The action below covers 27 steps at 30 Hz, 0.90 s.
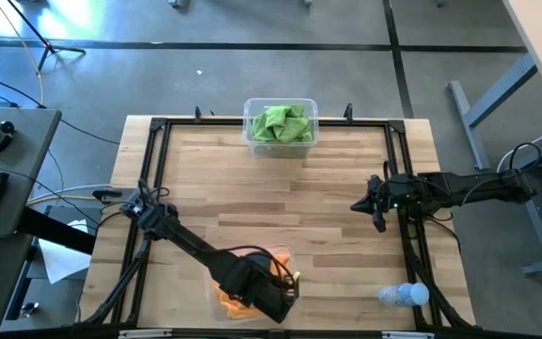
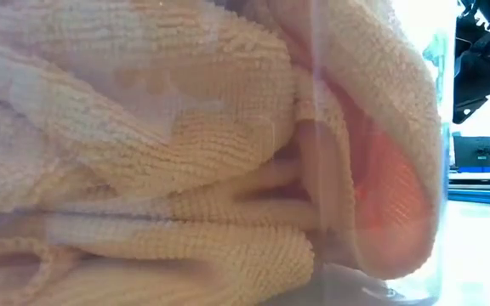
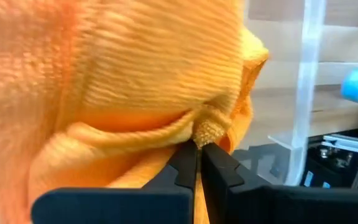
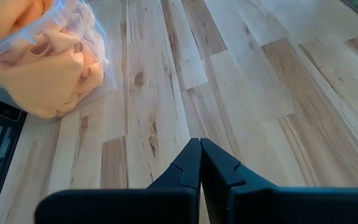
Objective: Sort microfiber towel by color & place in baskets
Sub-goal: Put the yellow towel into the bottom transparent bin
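Orange towels [image 1: 235, 299] fill a clear basket [image 1: 280, 252] at the table's near edge. In the low view the orange towels [image 2: 143, 153] press against the basket's clear wall [image 2: 436, 170]. My left gripper [image 1: 285, 292] reaches into this basket and is shut on an orange towel [image 3: 135, 74]. Green towels [image 1: 282, 122] lie heaped in the second clear basket [image 1: 250, 108] at the far edge. My right gripper [image 4: 199, 142] is shut and hovers over bare wood at the table's right side [image 1: 376, 209], touching nothing. My left gripper [image 3: 199, 146] pinches a small bunched fold of the orange towel [image 3: 207, 129] between its two fingertips [image 3: 185, 163]. The rest of that towel bulges around and beyond the fingers, inside the basket, beside its clear wall [image 3: 306, 93]. One layer or several, I cannot tell.
A small clear plastic bottle with a blue cap [image 1: 403, 295] lies near the table's near right corner. A black metal frame [image 1: 153, 169] runs along the table's edges. Bare wood [image 1: 280, 198] stretches between the two baskets.
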Motion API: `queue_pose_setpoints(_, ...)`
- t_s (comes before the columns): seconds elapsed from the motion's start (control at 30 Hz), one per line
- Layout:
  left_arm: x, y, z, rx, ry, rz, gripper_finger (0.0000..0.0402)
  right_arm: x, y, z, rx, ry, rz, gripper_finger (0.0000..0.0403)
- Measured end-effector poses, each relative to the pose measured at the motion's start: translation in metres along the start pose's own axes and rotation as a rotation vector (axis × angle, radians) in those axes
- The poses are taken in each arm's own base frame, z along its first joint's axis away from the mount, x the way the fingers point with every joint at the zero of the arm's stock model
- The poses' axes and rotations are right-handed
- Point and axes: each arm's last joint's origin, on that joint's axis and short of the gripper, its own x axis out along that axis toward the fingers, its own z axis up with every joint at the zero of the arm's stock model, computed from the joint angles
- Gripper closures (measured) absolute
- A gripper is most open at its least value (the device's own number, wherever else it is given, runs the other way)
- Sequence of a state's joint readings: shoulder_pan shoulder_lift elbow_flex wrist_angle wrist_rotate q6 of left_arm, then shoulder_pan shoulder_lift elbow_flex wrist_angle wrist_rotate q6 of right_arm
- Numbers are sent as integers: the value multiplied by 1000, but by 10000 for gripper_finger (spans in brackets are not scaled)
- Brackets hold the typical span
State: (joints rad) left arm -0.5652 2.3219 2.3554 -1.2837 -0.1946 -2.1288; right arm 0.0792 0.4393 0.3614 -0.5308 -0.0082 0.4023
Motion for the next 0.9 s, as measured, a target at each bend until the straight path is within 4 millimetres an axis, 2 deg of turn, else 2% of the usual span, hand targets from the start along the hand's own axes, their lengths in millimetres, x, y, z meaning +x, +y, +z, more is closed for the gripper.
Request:
queue_pose_setpoints(0.27,-31,14,3,0,-22,47,401,0,0,0,0,-1,0,403)
queue_pose_setpoints(0.37,-32,21,1,11,-33,91,401,0,0,0,0,0,0,403)
queue_pose_setpoints(0.5,-12,25,-3,21,-48,127,401,0,0,0,0,-1,-3,403)
queue_pose_setpoints(0.7,34,30,-6,-6,-39,159,401,1,0,0,0,3,-11,403)
queue_pose_setpoints(0.9,76,35,-3,-12,16,111,401,2,0,0,0,13,-15,403)
